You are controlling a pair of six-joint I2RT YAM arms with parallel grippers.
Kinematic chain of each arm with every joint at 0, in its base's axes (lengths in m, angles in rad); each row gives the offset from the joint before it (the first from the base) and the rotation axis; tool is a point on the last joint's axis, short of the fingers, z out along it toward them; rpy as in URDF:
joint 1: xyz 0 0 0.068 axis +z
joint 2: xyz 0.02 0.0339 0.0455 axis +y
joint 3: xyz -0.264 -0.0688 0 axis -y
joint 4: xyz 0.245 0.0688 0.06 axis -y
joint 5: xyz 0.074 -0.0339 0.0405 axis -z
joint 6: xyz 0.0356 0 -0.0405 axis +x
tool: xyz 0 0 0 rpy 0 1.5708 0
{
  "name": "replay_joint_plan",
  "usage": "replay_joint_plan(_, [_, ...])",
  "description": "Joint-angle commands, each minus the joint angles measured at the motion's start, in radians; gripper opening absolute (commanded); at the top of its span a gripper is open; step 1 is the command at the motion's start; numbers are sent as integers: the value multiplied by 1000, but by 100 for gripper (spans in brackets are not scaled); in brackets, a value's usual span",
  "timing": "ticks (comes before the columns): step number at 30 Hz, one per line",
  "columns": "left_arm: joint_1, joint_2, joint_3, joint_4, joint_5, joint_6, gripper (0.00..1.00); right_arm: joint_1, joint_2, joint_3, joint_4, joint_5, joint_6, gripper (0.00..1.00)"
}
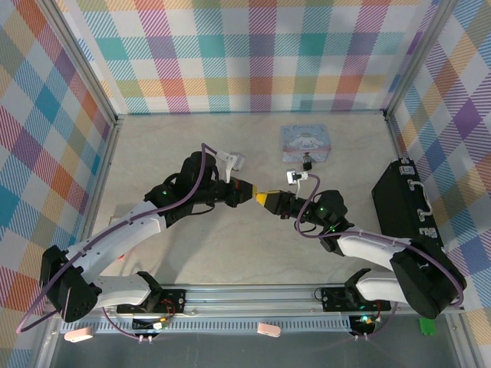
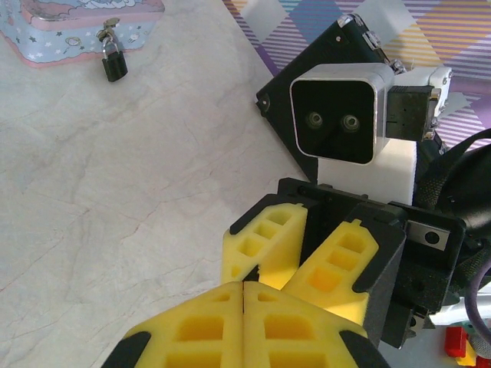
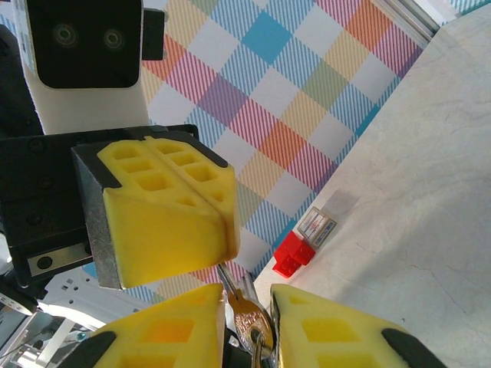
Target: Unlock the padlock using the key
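Right wrist view: key [image 3: 249,323] held between both grippers above mid-tabletop [image 2: 115,199], padlock [image 2: 115,63] not yet unlocked.
The left gripper [image 3: 225,230] was pressed together on the key's blade. The right gripper [image 3: 247,303] sat narrow against its head, not yet pinching it. The padlock hung locked on the tin [image 2: 69,34] near the far edge; inserting and turning were left.

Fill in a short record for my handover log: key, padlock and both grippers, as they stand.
left gripper: shut on the blade of the key
right gripper: jaws flank the key's bow; not yet gripping
padlock: hanging on the tin, away from both grippers
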Motion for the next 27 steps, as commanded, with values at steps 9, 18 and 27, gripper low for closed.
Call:
replay_joint_plan(9, [16,10,25,5,-33,21,0,2,-41,-7,19,-3,-19,8])
replay_joint_plan(18, [18,32,28,-1,-71,16,14,2,-182,53,-410,129,-70,0])
replay_joint_plan(27, [28,107,20,79,-231,-95,41,0,-474,347,-1467,669,-325,0])
